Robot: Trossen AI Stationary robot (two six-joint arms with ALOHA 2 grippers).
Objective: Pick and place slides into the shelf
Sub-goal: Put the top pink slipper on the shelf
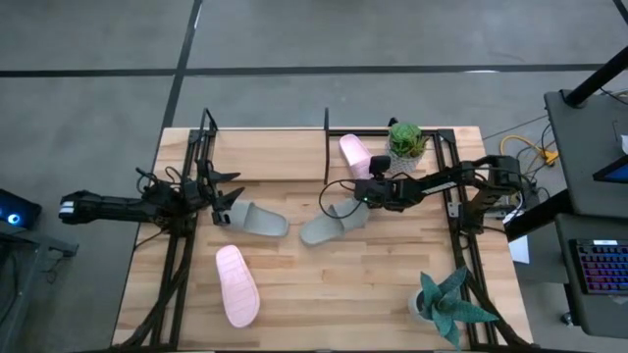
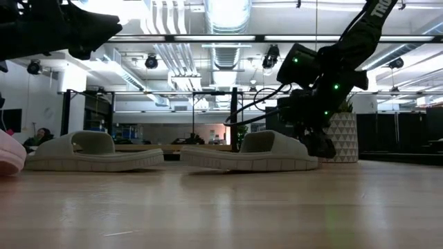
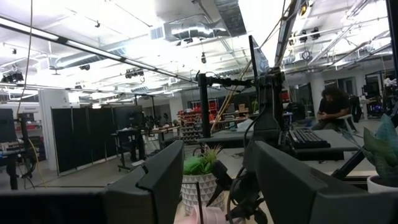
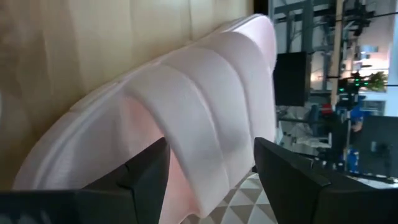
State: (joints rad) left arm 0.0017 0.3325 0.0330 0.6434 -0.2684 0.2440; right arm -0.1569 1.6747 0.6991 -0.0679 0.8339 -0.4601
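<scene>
Two grey-green slides [image 1: 257, 220] [image 1: 334, 227] lie sole-down mid-table. One pale pink slide [image 1: 236, 285] lies near the near left corner. The other pink slide [image 1: 355, 155] lies by the far edge inside the shelf's black frame [image 1: 327, 123]. My right gripper [image 1: 365, 181] is open, rolled on its side, right at this far pink slide [image 4: 205, 106]. Its fingers stand either side of the wide strap. My left gripper [image 1: 218, 208] is open and hangs above the table [image 2: 76, 31], beside the left grey-green slide [image 2: 90, 152]. My right gripper is open around the far pink slide's strap [image 4: 217, 143], coming at a slant from the table's right side. The slide lies flat on the wood. Whether a finger [image 4: 149, 171] touches the strap, I cannot tell.
A potted plant in a patterned white pot [image 1: 407, 140] stands just right of the far pink slide. A spiky succulent [image 1: 446, 304] sits at the near right corner. Black frame rods [image 1: 177, 265] run along the table's left and right sides. Bare wood lies between the slides.
</scene>
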